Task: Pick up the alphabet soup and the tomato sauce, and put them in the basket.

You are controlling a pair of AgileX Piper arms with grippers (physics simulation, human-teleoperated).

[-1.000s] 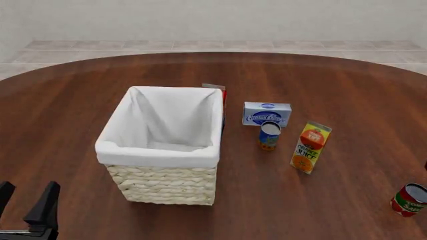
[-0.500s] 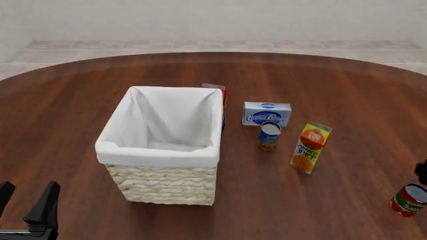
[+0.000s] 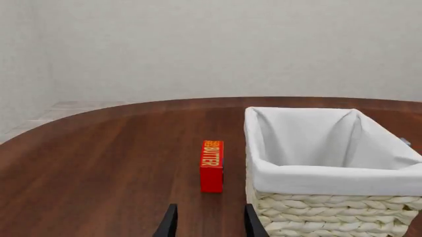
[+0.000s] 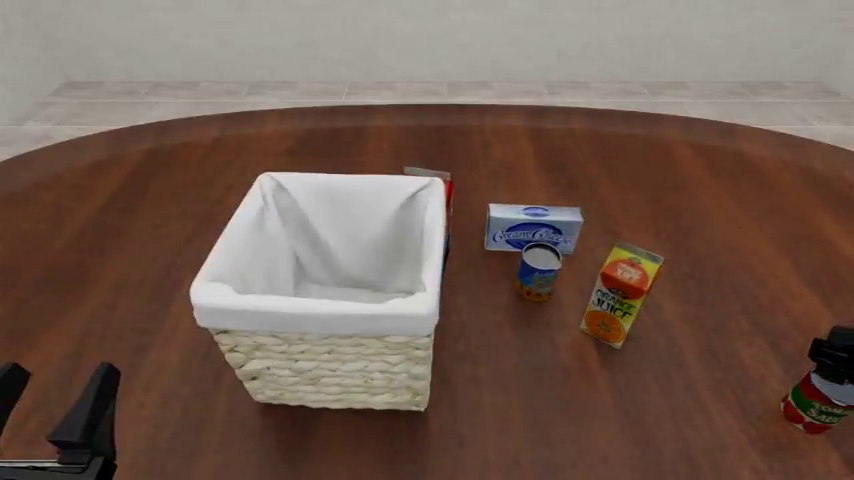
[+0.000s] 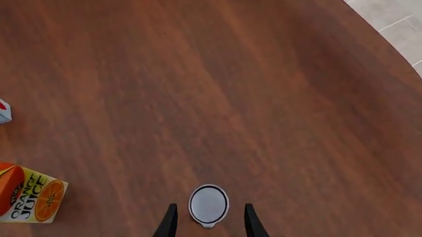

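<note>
The tomato sauce, a red can with a green band, stands near the table's right front edge. My right gripper hangs just above it, open. From above, in the right wrist view, the can's silvery top lies between the two spread fingers of the right gripper. The alphabet soup, blue over orange, stands right of the basket, which holds nothing visible. At the bottom left my left gripper stays open over bare wood, short of the basket; it also shows in the left wrist view.
A cream cheese box lies just behind the soup can. An orange juice carton stands to its right, between the two cans, and shows again. A red butter box stands against the basket's far side.
My right gripper has come into the front view at the right edge and moved over the tomato sauce can. The left arm and all objects have stayed put.
</note>
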